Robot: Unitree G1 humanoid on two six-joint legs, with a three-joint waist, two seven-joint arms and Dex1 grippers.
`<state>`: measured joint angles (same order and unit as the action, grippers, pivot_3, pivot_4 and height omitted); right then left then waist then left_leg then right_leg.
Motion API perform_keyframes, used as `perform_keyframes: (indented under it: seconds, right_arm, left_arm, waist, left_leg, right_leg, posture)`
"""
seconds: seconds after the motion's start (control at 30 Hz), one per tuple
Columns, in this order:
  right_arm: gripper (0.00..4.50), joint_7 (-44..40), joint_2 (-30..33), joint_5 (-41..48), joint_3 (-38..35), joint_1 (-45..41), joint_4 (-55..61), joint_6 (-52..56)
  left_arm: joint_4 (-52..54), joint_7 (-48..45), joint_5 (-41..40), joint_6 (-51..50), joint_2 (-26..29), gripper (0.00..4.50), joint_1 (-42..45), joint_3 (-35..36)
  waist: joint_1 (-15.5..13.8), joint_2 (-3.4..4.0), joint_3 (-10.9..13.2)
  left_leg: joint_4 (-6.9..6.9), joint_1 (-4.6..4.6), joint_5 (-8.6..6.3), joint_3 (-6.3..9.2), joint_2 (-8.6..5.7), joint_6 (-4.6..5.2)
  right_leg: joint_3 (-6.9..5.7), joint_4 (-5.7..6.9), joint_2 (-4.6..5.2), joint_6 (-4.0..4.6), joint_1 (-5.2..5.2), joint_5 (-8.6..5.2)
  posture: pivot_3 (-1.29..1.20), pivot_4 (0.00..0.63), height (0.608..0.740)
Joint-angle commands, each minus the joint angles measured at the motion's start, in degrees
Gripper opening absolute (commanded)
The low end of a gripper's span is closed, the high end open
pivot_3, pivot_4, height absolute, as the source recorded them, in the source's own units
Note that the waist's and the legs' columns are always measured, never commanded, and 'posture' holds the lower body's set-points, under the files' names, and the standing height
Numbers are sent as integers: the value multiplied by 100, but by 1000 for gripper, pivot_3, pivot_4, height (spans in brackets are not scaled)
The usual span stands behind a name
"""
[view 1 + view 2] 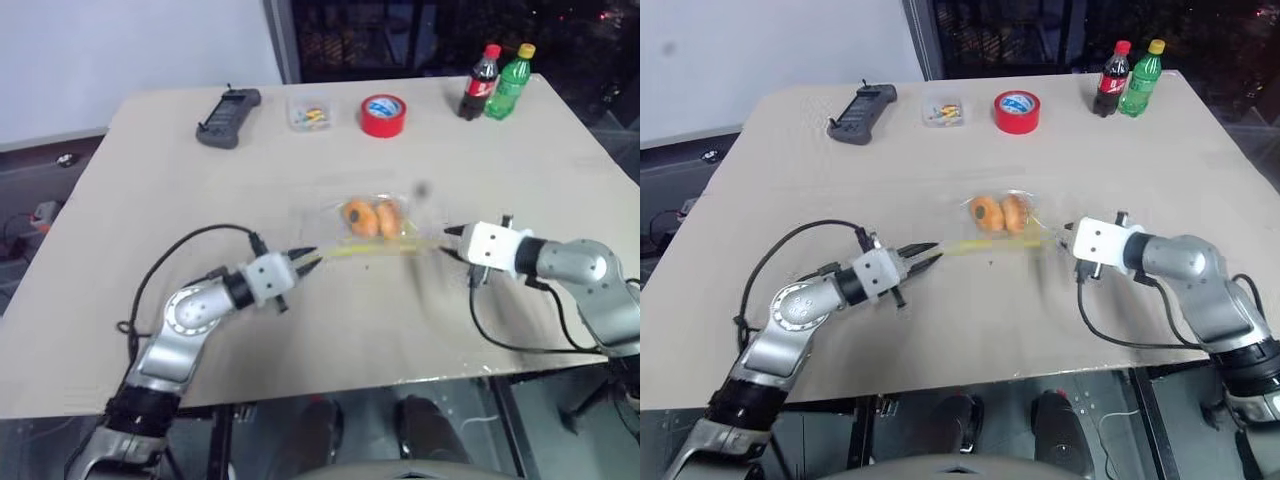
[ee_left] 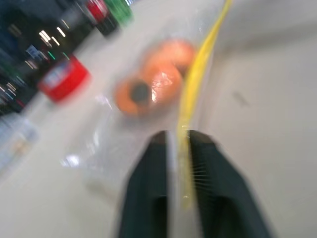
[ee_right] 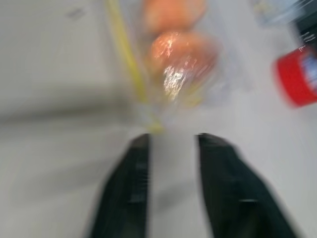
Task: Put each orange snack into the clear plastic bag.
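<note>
Both orange bun-like snacks [image 1: 371, 217] sat inside the flimsy, crinkly clear plastic bag [image 1: 1012, 226]. Its yellow strip [image 1: 375, 249], probably the firmest hold, ran between the left hand's [image 2: 178, 140] narrow fingers; the right hand [image 3: 172, 144] gaped empty beside the strip.

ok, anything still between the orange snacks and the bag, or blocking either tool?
Nothing visible. Both orange snacks already lie inside the clear plastic bag. The left tool sits at one end of the bag's yellow strip, the right tool at the other, the bag between.

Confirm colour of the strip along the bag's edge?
Yellow, on the clear plastic bag's strip; it shows best in the left wrist view.
</note>
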<state>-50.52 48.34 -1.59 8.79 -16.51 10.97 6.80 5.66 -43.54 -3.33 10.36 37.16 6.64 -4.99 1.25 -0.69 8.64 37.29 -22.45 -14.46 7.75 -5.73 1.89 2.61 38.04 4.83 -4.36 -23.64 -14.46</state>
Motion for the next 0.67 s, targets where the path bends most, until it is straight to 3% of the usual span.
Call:
perform_keyframes:
  seconds: [0.03,0.07,0.17,0.23,0.43,0.67]
  right_arm:
    - [2880,-181,168,366,-499,243,258,-2]
    - [3013,-204,190,504,-657,360,280,73]
    - [4376,-138,154,965,-1315,798,407,355]
    - [4500,-122,55,1416,-1805,1085,593,609]
    - [4500,-465,121,2795,-2960,1880,1316,1615]
    - [4500,-553,269,2900,-3054,2061,1435,1681]
  left_arm:
    - [750,-220,-976,-723,109,2212,-191,458]
    - [929,-269,-1295,-991,157,2338,-282,635]
    - [1387,-532,-2153,-1904,572,3655,-795,1360]
    - [1651,-737,-2749,-2351,800,4439,-1144,1840]
    - [1855,-1030,-3453,-3092,1213,4439,-1664,2839]
    - [1786,-1375,-3500,-3263,1356,4439,-1646,2826]
  waist:
    - [-23,1,0]
    - [-42,0,1]
    - [-42,-1,1]
    - [-44,4,2]
    - [-76,6,4]
    - [-81,6,4]
  left_leg:
    - [2,3,0,0,0,0]
    - [2,3,0,0,0,0]
    - [3,-3,1,5,6,-3]
    - [-3,-4,3,3,8,-6]
    - [-2,0,-1,3,6,1]
    - [-1,4,-2,1,6,2]
  right_leg:
    - [0,-1,0,-1,4,1]
    - [0,-1,1,-2,4,1]
    - [-4,-4,-2,-2,0,1]
    - [-1,-9,-5,0,-4,0]
    - [-5,-13,2,-1,9,0]
    - [-7,-13,4,-1,13,0]
  posture:
    - [0,150,740]
    - [0,150,740]
    - [0,150,740]
    - [0,150,740]
    - [0,150,740]
    - [0,150,740]
